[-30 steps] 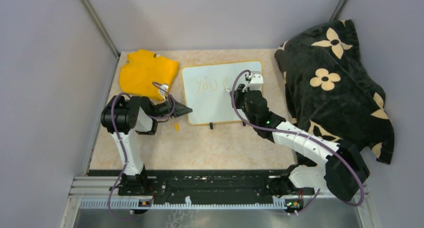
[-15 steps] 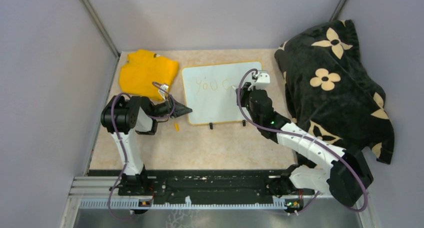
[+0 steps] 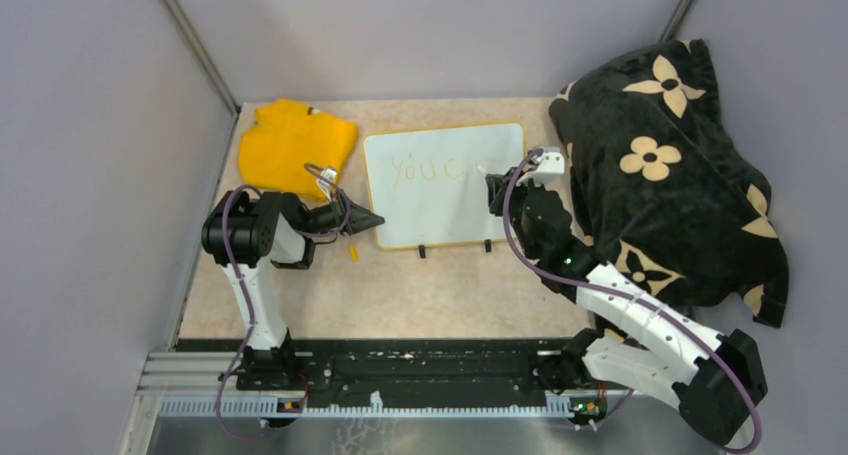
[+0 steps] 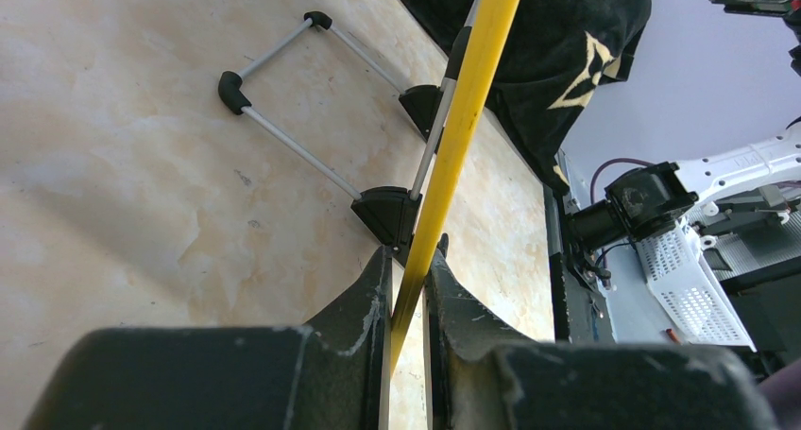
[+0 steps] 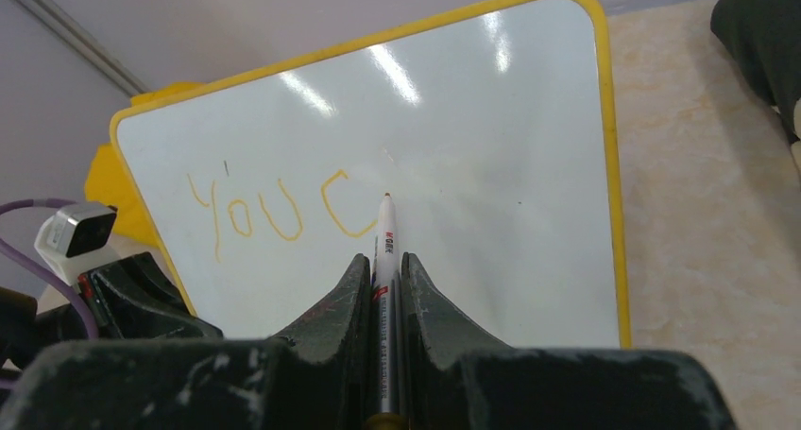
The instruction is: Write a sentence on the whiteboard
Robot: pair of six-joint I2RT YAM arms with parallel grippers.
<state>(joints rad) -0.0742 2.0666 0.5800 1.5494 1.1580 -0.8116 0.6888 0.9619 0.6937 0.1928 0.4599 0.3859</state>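
Left arm [image 3: 255,240] sits low on the table [image 3: 420,295]. Left jaws are nearly together, clamped on the yellow rim of the whiteboard [image 3: 450,210] at its near-left corner. Small orange piece [image 3: 352,253] lies just beside them. Right arm [image 3: 600,285] reaches in from near right. Right jaws are shut tight on a white marker [image 5: 385,246], tip at the board face just right of the "C"; contact unclear. Board is mid-table, propped on two black feet [image 3: 422,251]. The sentence [image 5: 274,213] reads only "YOU C", yellow-orange, upper left of the board. Yellow cloth [image 3: 295,145] lies far left beside the board. Black flower-print blanket [image 3: 660,155] is heaped far right. Grey walls behind.
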